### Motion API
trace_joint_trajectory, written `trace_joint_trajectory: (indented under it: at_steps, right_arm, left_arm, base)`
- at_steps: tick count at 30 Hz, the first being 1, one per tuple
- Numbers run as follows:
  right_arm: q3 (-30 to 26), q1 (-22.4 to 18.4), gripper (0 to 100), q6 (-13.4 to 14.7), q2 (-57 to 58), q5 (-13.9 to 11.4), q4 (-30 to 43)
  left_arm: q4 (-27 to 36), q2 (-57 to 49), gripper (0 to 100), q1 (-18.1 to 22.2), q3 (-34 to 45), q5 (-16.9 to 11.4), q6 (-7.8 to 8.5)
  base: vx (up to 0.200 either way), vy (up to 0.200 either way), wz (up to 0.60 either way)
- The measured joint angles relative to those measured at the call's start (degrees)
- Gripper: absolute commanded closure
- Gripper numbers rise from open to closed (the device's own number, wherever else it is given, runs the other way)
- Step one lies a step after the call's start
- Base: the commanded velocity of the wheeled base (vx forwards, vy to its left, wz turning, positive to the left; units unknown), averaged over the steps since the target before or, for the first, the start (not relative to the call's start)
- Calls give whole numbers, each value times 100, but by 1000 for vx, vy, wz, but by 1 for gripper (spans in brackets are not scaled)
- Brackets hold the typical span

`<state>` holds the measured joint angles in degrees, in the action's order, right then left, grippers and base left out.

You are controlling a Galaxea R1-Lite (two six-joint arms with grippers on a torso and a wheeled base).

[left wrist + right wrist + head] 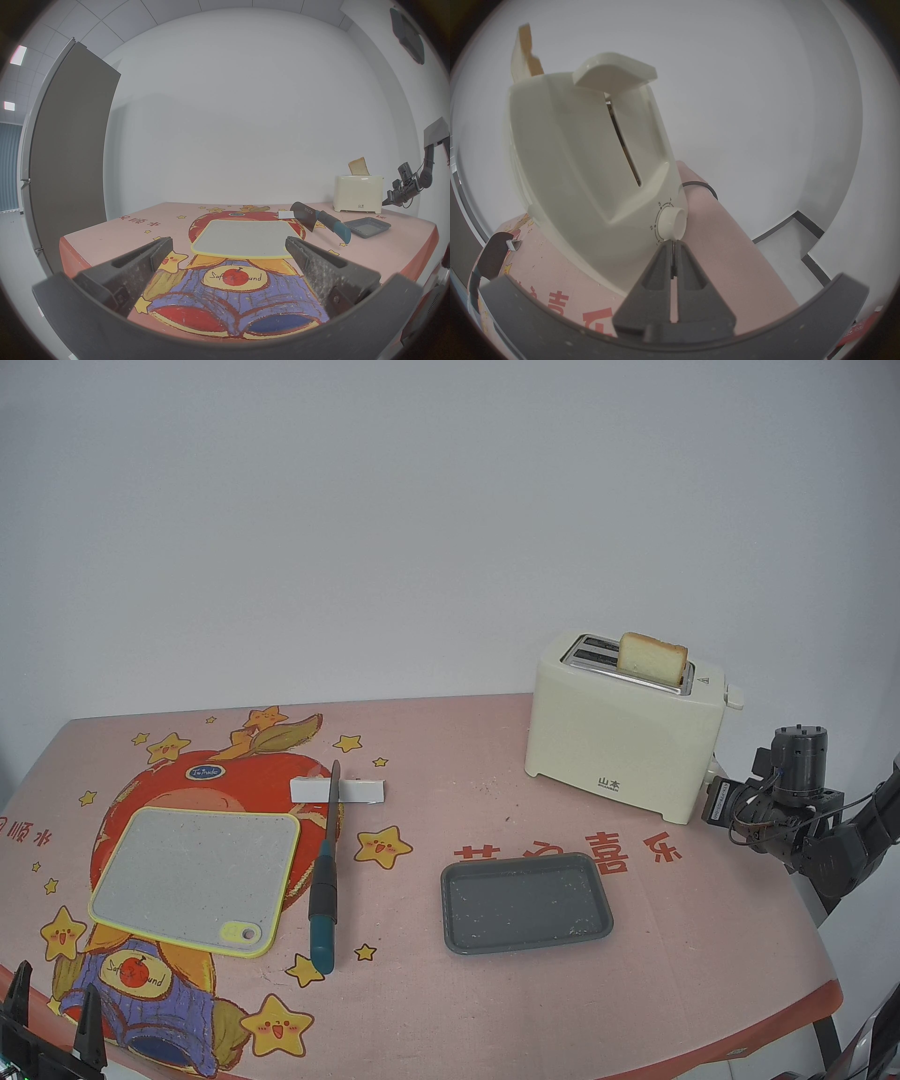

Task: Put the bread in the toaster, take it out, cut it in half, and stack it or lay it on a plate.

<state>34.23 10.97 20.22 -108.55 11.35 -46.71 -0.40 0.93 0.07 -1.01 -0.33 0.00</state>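
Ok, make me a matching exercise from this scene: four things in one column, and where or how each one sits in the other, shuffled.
Things:
1. bread
2. knife
3. grey plate
4. right claw

Places or states:
A. shut, by the dial of the toaster
B. right beside the cutting board
C. standing up out of a toaster slot
D. lying flat in front of the toaster

Pairs: 1-C, 2-B, 3-D, 4-A

Bread (652, 658) sits in the toaster (619, 744), plate (525, 904) before it, knife (323, 885) right of board (192, 876), perhaps touching.
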Motion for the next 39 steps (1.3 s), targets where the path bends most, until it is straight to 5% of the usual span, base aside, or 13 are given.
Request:
trace_joint_trajectory:
  at_steps: [19,34,35,39]
  right_arm:
    - [-99,88,100,-107,430,113,49]
    - [-265,405,100,-695,2210,110,681]
    - [-249,427,0,-703,2324,107,834]
    - [-163,479,0,-714,2644,90,1141]
  left_arm:
    - [2,0,0,0,0,0,0]
    - [2,0,0,0,0,0,0]
    - [2,0,0,0,0,0,0]
    - [0,0,0,0,0,-2,0]
  base:
    - [0,0,0]
    - [0,0,0]
    - [0,0,0]
    - [0,0,0]
